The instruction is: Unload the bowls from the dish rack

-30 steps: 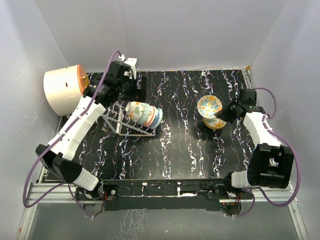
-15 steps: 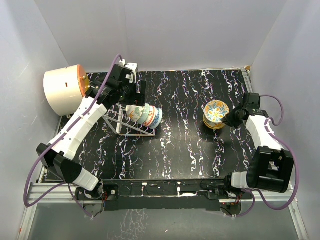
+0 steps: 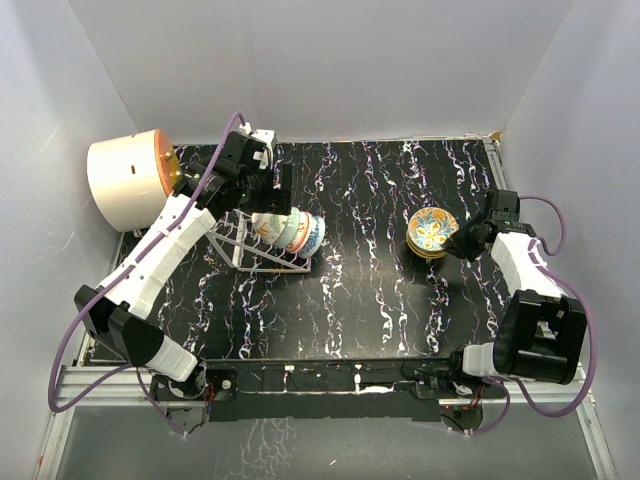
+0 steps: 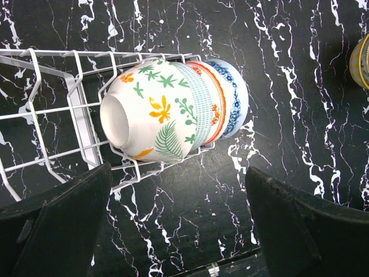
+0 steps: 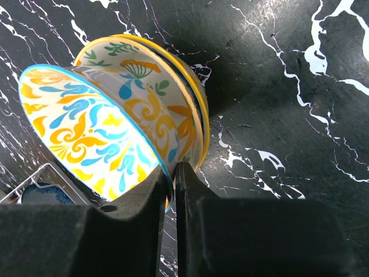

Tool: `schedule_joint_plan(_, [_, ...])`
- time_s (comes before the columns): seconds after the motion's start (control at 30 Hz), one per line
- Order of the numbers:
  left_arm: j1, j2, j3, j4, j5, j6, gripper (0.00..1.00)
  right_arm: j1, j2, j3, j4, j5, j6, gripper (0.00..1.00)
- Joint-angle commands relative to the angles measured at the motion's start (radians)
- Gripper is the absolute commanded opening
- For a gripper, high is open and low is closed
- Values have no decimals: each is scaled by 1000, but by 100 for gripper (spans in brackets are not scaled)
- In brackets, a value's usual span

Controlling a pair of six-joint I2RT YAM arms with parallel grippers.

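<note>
The silver wire dish rack (image 3: pixel 240 240) stands left of centre and holds four nested bowls (image 3: pixel 290 228) on their sides; in the left wrist view the front bowl (image 4: pixel 151 117) is white with orange and green leaves, with teal, red and blue ones behind it. My left gripper (image 3: pixel 268 183) is open, just above and behind them. My right gripper (image 3: pixel 458 240) is shut on the rim of a yellow-and-blue bowl (image 5: pixel 104 133), which sits tilted in two nested yellow-rimmed bowls (image 5: pixel 190 104) on the table at the right (image 3: pixel 432 233).
A large cream-and-orange cylinder (image 3: pixel 128 178) lies at the far left beside the rack. The black marbled table (image 3: pixel 370 290) has grey walls on three sides. The rack (image 4: pixel 40 109) shows at the left of the left wrist view.
My right gripper has lowered the yellow-and-blue bowl onto the two nested bowls and moved right. My left gripper has shifted slightly towards the bowls in the rack.
</note>
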Motion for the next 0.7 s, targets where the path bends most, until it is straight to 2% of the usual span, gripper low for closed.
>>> schedule_joint_plan(0.0, [-4,-24,2,-12,13,-3,97,-7,-2,15,81,-25,14,14])
schedule_joint_plan(0.4, [-4,-16,2,-16,17,5,97,-8,27,8,99,-52,21,16])
schedule_joint_plan(0.67, [-3,-7,5,-10,24,10,97,-8,33,14,100,-54,21,24])
